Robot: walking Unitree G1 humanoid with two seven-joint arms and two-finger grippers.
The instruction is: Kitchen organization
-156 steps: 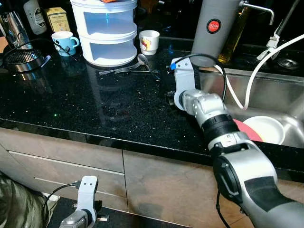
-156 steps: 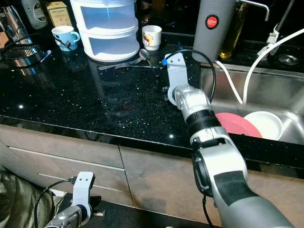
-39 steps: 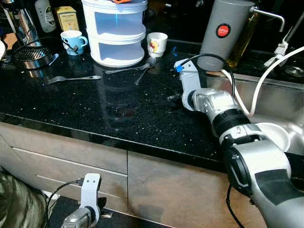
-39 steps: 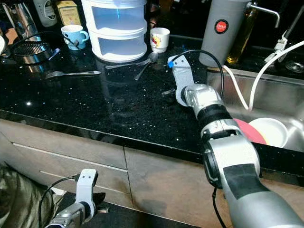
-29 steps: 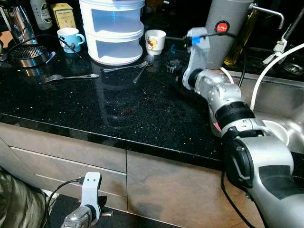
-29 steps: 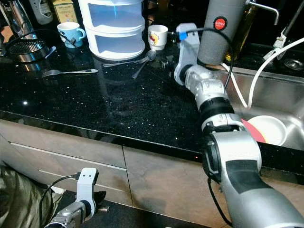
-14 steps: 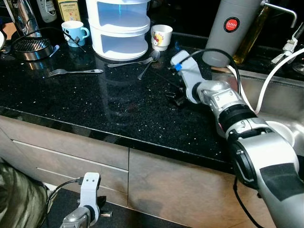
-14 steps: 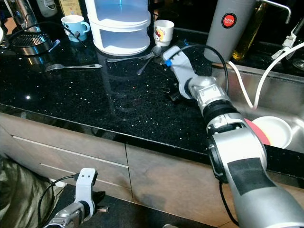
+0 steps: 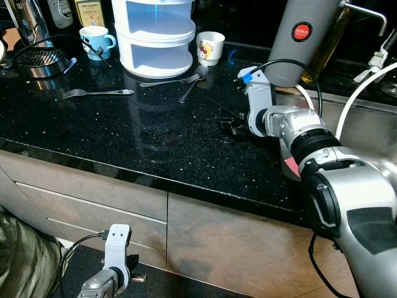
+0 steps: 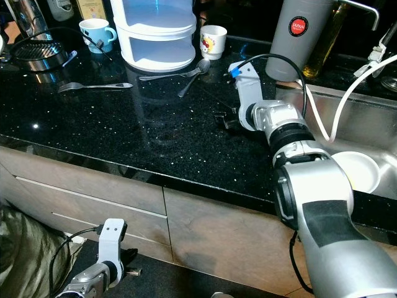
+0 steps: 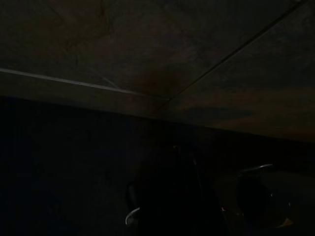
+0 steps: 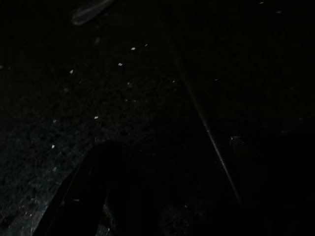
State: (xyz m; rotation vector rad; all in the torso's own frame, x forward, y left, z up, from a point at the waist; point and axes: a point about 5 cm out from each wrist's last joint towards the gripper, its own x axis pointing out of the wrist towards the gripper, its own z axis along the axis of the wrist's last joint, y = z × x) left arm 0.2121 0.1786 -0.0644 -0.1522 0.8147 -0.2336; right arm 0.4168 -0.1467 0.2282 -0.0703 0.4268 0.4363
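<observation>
My right gripper [image 9: 225, 124] rests low on the black granite counter [image 9: 124, 143], near its middle right, pointing left. A thin dark stick [image 12: 206, 129] lies on the counter just ahead of it, running toward a spoon [image 9: 191, 87]. A second utensil [image 9: 164, 81] lies beside the white stacked container [image 9: 158, 37]. Apart from these, a fork [image 9: 96, 93] lies on the left of the counter. My left arm [image 9: 115, 273] hangs idle below the counter edge, in front of the drawers.
A blue mug [image 9: 96, 41], a white cup [image 9: 209, 47] and a tall grey cylinder [image 9: 304, 37] stand along the back. On the right, the sink [image 9: 366, 124] holds a white bowl [image 10: 356, 171] and a red plate [image 9: 289, 165]. A white hose [image 9: 347, 93] arcs over it.
My right gripper went up beside the grey cylinder a second ago, then came back down onto the counter. A fork now lies on the left of the counter. The camera has shifted slightly.
</observation>
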